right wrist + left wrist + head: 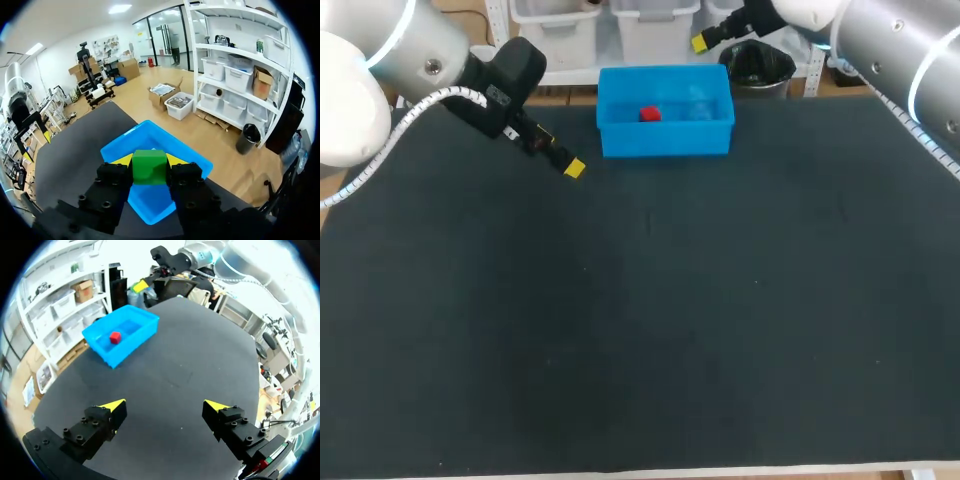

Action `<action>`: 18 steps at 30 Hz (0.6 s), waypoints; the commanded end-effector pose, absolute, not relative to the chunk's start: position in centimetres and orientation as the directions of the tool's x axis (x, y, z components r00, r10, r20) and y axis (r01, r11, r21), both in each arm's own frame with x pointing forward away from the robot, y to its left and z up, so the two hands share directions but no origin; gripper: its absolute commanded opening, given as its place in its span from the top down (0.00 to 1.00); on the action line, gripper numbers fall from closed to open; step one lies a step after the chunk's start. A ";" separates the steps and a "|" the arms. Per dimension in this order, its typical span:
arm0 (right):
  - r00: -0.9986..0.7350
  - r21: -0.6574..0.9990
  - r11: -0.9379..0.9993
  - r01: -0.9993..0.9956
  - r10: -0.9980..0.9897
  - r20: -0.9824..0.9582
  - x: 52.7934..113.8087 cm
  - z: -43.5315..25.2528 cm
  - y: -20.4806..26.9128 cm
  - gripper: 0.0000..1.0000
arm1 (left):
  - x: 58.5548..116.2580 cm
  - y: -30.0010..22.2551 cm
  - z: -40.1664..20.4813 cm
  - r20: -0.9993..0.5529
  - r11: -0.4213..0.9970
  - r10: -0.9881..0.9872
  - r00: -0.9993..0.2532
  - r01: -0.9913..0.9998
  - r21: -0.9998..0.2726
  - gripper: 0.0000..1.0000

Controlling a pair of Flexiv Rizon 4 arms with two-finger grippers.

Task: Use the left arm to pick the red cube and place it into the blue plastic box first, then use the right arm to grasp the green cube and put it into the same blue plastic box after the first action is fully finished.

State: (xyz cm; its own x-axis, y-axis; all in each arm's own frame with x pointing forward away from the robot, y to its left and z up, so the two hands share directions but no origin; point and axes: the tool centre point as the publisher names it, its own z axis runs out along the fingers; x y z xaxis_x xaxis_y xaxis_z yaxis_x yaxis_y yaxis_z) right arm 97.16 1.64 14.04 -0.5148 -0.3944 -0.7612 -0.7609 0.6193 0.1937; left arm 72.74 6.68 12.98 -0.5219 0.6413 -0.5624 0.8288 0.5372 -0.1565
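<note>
Carrying the green cube (pixel 149 169) now, your right gripper (pixel 150 159) has it pinched square between both yellow tips, with the box (pixel 197 162) lying directly beneath and ahead of the fingers. In the head view that arm comes in at the upper right and hangs just past the box's far rim.

Step one looks done: the red cube (pixel 650 114) sits on the floor of the box (pixel 665 142), top centre of the frame, a little left of the box's middle. Your left gripper (pixel 166 407) is spread wide and empty, parked above the bare table (pixel 640 330) in the upper left, well clear of the box.

So you're on step two, the delivery. By my read, the next move calls for bringing the right gripper in over the open side of the box, to the right of the red cube, dropping below rim height, then spreading the fingers. Watch the far wall on the way down.

As for labels: no writing I can make out on either cube or on the box.
</note>
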 end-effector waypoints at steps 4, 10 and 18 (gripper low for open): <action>-0.521 0.261 0.540 -0.800 -0.410 -0.749 100.3 13.0 2.6 1.00 | 72.8 6.8 12.9 -0.567 0.534 0.640 -0.519 0.831 -0.157 0.00; -0.519 0.260 0.533 -0.805 -0.421 -0.744 101.0 12.4 2.8 1.00 | 72.8 6.8 12.9 -0.567 0.534 0.640 -0.519 0.831 -0.157 0.00; -0.525 0.264 0.528 -0.807 -0.437 -0.730 101.2 11.3 2.9 1.00 | 72.8 6.8 12.9 -0.567 0.534 0.640 -0.519 0.831 -0.157 0.00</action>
